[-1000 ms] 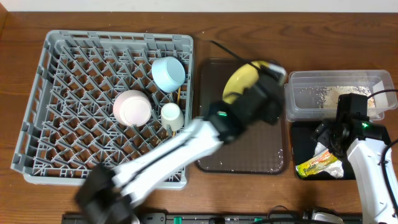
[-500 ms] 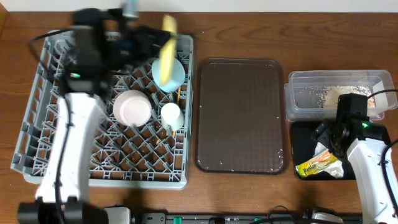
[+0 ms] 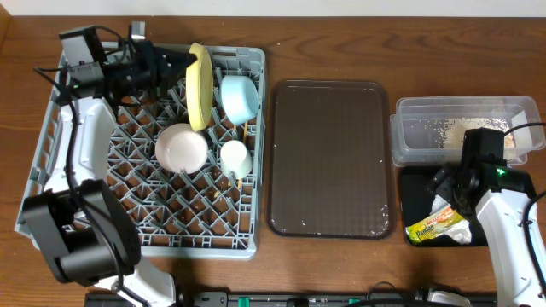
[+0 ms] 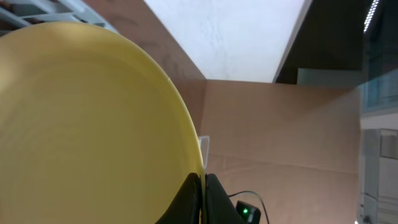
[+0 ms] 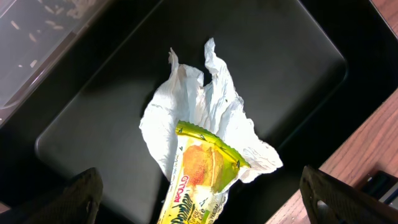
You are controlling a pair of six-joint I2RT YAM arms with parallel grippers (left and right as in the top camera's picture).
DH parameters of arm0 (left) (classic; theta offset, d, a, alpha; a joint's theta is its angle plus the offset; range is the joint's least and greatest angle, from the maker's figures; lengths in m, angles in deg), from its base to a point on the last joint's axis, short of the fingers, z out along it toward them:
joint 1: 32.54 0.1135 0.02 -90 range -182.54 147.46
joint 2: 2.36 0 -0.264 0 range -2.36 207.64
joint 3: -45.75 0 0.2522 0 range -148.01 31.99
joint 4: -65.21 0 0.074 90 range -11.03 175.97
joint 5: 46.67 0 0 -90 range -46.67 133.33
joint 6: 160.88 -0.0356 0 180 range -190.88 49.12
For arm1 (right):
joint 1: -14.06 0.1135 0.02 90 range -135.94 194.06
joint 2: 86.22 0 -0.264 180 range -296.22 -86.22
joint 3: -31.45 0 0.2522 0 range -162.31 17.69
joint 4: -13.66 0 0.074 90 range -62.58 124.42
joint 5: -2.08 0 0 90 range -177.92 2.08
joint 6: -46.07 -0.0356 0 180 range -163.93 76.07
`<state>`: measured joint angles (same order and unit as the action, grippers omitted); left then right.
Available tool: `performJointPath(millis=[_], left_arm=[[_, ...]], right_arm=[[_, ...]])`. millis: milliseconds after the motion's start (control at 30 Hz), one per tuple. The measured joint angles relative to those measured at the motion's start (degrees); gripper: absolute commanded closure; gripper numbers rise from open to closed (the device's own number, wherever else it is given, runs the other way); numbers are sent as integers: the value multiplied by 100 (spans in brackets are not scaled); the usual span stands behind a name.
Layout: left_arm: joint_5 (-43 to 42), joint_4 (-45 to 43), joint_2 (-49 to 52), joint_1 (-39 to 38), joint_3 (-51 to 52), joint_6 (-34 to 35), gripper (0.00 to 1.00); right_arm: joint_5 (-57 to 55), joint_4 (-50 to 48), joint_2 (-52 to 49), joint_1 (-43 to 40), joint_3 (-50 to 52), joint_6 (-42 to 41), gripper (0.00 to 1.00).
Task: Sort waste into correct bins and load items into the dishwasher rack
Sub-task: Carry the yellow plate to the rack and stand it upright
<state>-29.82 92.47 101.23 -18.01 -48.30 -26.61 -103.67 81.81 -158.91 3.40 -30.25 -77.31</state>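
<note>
- Overhead view: yellow plate [image 3: 199, 85] is held on edge over the back of the dishwasher rack [image 3: 85, 213]. Its rim is pinched by the left gripper [image 3: 179, 64], fingers closed tight on it.
- Left wrist view: rim is seen clamped betw. both fingertips.
- Key relation: plate lies right of the fingers, long axis front-to-back. Light blue bowl [image 3: 240, 98] is just beside its far face; contact can't be told.
- Whether the lower edge is seated betw. pegs can't be told; lowering prob. needed before release.
- Right gripper [image 5: 208, 198] is spread wide, empty, above napkin [image 5: 205, 118] and wrapper [image 5: 199, 180] in the black tub [image 5: 292, 68], well apart from the rack. Left arm is nearer.
</note>
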Motion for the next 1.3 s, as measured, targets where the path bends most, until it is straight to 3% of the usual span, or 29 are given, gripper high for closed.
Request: performJointPath(millis=[100,200,233,433,667,900,1067,1167,1300], left_arm=[[-15,-4,24,0,0,-107,92],[-52,7,24,0,2,-295,83],[-52,39,24,-2,2,-361,76],[212,846,24,-7,2,-892,62],[758,1440,24,-7,2,-1506,23],[911,1174,-74,-7,4,-1491,16],[1165,1082,-680,-7,4,-1311,14],[1676,1384,-1325,-7,4,-1276,14],[3099,2223,-2262,-11,-2,-1261,14]], right_arm=[[0,0,0,0,0,0,1],[0,0,0,0,0,0,1],[0,2,0,0,0,0,1],[0,0,0,0,0,0,1],[0,2,0,0,0,0,1],[0,-2,0,0,0,0,1],[0,2,0,0,0,0,1],[0,2,0,0,0,0,1],[-2,-2,0,0,0,0,1]])
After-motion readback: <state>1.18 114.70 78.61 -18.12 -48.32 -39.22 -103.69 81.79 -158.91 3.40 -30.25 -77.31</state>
